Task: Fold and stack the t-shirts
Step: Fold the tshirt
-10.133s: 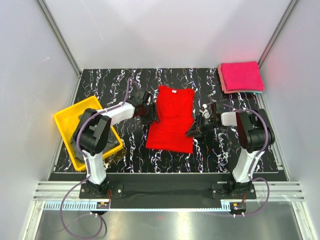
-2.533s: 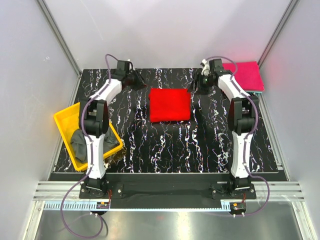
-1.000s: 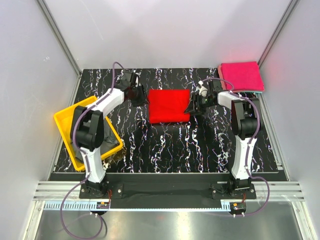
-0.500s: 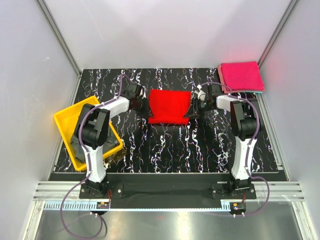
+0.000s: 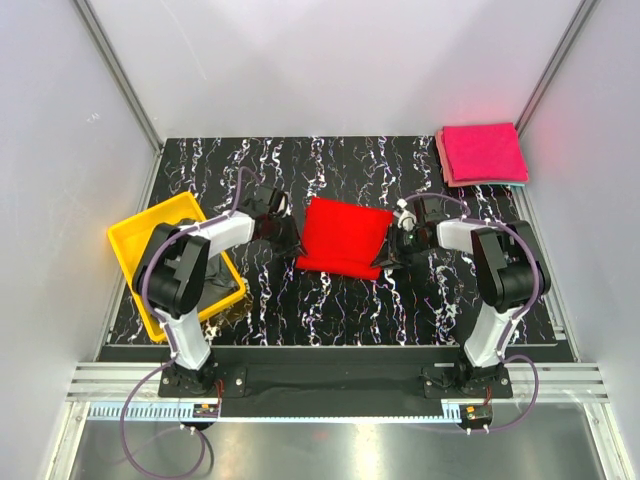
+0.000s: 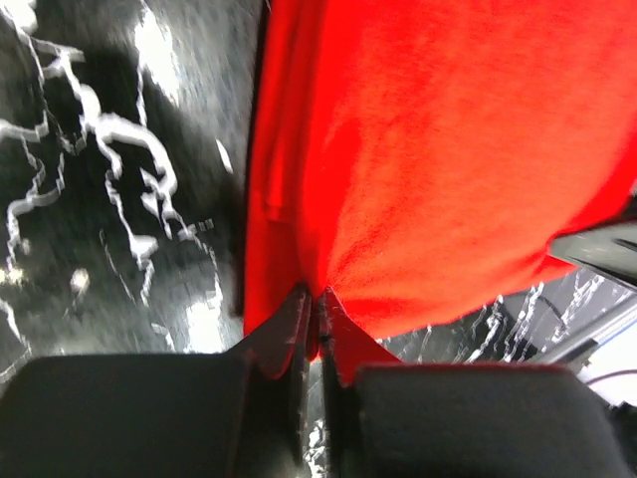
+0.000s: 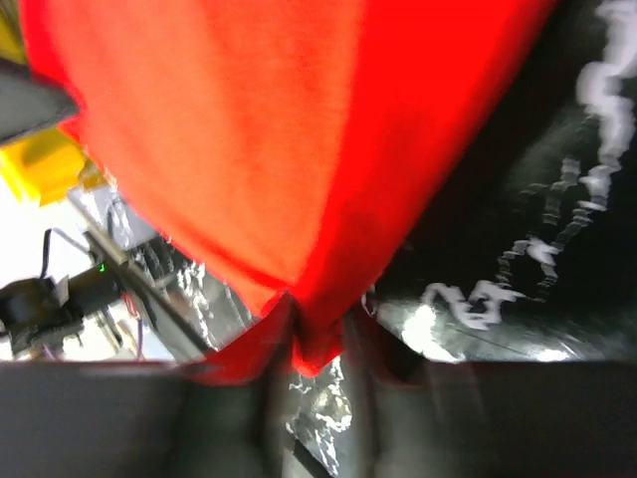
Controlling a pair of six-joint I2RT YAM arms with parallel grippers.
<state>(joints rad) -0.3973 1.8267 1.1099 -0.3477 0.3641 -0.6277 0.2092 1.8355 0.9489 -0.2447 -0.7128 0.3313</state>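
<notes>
Pinching the folded bright red soft cloth t-shirt [image 5: 343, 237] at its two side edges, to the right of the yellow plastic tray [image 5: 135, 232], the left claw [image 5: 292, 243] and right claw [image 5: 388, 252] clench limp, light fabric that would likely sag unless every layer is held.

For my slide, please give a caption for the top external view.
Left gripper and right gripper pinch opposite edges of the folded red t-shirt.
</notes>
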